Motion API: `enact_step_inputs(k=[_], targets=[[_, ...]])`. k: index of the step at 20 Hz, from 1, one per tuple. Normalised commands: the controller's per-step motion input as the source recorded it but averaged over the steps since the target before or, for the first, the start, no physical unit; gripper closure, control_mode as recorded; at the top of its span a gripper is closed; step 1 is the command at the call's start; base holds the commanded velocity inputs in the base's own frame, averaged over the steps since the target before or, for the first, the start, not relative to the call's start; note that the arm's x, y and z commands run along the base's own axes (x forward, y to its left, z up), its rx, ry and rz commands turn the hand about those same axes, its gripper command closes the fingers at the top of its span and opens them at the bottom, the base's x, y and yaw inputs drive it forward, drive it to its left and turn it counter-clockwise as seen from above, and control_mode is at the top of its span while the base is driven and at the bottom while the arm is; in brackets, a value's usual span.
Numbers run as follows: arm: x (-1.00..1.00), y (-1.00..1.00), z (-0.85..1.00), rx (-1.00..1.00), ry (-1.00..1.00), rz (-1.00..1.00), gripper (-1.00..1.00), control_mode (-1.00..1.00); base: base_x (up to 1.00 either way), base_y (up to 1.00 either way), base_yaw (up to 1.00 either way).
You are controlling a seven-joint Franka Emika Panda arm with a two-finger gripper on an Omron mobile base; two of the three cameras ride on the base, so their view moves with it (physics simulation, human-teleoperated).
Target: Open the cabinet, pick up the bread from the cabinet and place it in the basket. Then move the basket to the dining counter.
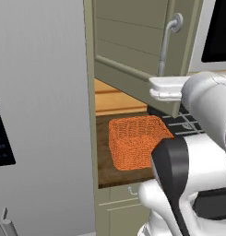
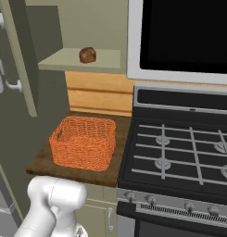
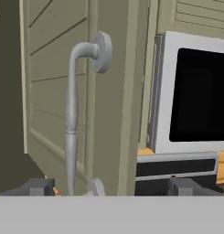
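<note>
Cabinet door swung open. Gripper fingers spread wide, released, handle just beyond left fingertip. Bread sits on cabinet shelf, above basket.

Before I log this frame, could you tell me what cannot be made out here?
- Cabinet interior: left base view, swung door hides it.
- Basket near corner: left base view, behind the arm.
- Handle lower end: hand view, cut off at the bottom.
- Bread: right base view, too small for detail.
</note>
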Motion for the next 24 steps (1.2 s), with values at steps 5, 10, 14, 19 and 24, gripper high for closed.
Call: enact_step_inputs(k=[5,10,14,19,24], targets=[[-0.23,-1.0,0.29,0.01,0.01,0.07,-1.0,-1.0,0.0,0.0,0.0],[0.26,-1.0,0.03,0.04,0.01,0.29,-1.0,-1.0,0.0,0.0,0.0],[0.84,-0.76,-0.14,0.04,0.0,0.51,-1.0,-1.0,0.0,0.0,0.0],[0.89,-0.33,-0.48,0.02,0.0,0.54,-1.0,-1.0,0.0,0.0,0.0],[1.0,0.64,-0.5,0.0,0.02,0.3,-1.0,-1.0,0.0,0.0,0.0]])
